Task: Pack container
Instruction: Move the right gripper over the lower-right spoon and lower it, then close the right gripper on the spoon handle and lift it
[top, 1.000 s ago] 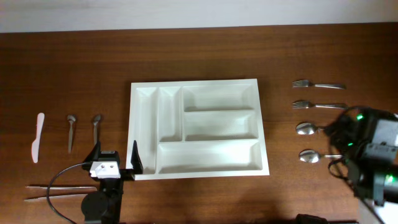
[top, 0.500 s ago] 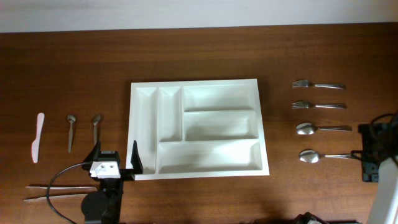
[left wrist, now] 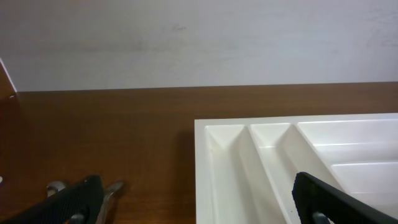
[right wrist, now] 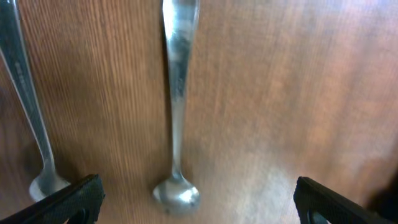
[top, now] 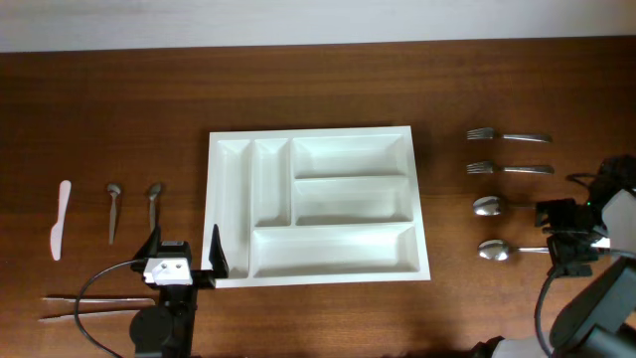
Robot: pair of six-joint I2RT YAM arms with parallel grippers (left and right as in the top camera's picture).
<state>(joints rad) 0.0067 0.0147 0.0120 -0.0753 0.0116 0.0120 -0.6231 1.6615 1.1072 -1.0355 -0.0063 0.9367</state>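
White plastic, the container lies mid-table on the bench in the overhead view. Its near corner is just beside the left tool, and the right tool hangs over the handles of two spoons.

The left wrist view shows the container ahead and to the right of its tool, whose fingers are spread wide.

Only the right wrist view shows that tool released, with one spoon lying below the gap and a second spoon near one finger.

Soft, even indoor light leaves only faint shadows inside the white container and a mild sheen on the wooden table, while the right wrist view is blurred across the spoon
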